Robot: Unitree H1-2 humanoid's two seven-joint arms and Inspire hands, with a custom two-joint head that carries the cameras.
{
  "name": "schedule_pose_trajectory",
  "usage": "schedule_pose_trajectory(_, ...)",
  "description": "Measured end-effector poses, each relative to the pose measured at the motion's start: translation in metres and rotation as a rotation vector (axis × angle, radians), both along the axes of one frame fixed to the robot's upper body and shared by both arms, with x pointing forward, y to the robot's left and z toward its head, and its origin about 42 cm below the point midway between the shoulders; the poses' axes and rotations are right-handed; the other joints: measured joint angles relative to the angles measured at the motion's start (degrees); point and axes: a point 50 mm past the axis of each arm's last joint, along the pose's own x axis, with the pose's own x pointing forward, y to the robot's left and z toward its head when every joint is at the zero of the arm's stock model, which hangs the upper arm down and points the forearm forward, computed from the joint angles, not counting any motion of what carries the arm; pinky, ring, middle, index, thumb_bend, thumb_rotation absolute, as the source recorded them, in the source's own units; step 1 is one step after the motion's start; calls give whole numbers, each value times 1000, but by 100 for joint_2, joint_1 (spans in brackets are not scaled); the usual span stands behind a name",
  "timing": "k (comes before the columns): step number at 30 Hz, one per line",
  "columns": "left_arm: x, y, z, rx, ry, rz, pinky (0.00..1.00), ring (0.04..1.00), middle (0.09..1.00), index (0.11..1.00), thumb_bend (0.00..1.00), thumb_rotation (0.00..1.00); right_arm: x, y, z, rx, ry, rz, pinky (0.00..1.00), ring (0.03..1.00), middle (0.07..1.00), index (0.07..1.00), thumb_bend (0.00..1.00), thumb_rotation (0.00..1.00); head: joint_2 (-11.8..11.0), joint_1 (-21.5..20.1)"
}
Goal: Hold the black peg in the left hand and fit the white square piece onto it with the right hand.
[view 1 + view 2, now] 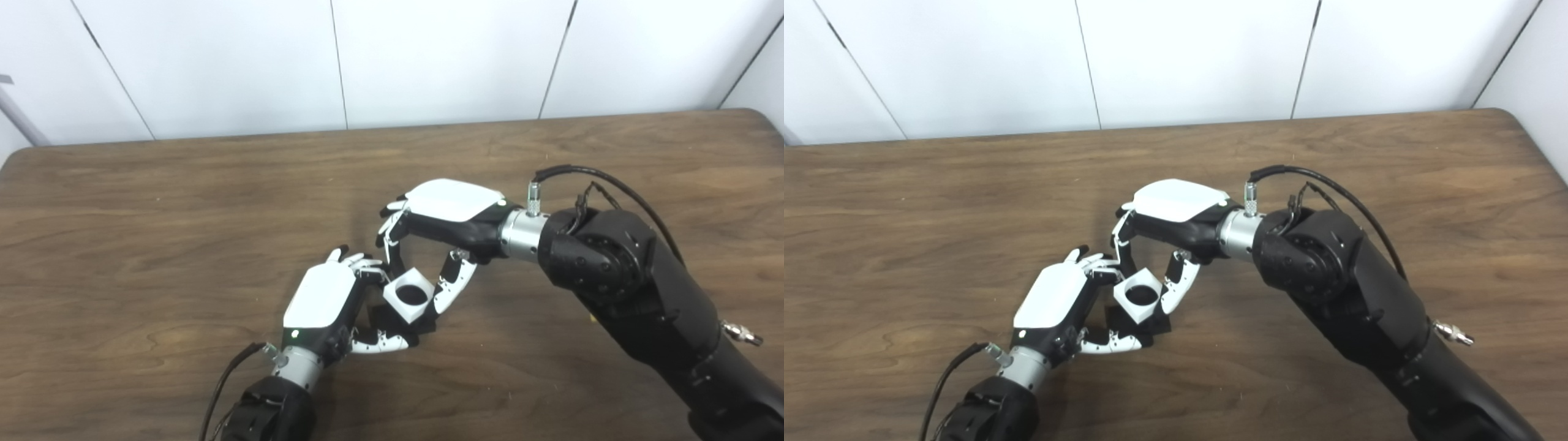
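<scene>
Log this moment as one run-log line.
left hand: shut on black peg base | right hand: shut on white square piece | piece: over the peg, hole up | seating depth: cannot tell | surface: wooden table

On the wooden table (1335,153), the right hand (1176,220) is pinching the white square piece (1141,296) between fingers and thumb. The left hand (1059,303) is gripping the black peg (1127,321) just beneath it, the piece sitting over the peg.
</scene>
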Motion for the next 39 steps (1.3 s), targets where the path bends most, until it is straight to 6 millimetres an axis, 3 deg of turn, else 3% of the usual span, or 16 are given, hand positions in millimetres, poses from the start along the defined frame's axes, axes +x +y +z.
schedule_pose_trajectory(39,0,0,1,-5,6,0,1000,880,786,485,523,58,2,-5,-14,-9,4,-21,964,930,787,482,524,133,97,-114)
